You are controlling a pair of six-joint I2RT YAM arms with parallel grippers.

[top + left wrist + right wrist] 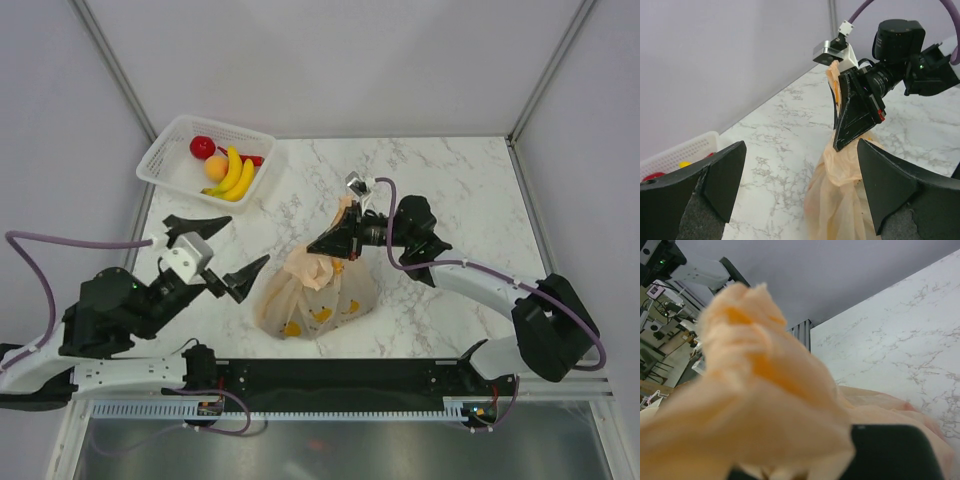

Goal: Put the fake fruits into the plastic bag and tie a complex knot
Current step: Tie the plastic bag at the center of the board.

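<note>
Well behind the plastic bag [320, 295], basket [162, 145] holds bananas [235, 173].

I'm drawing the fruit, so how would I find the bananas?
Look at the marble table, then at the white basket in its far left corner. Inside lie the bananas: long, curved and yellow, while the red apple and orange peach beside them are round.

A white marbled counter [450, 190] carries a white lattice basket [160, 163] at its far left corner and a peach plastic bag [315, 300] near the middle of its near edge.
</note>
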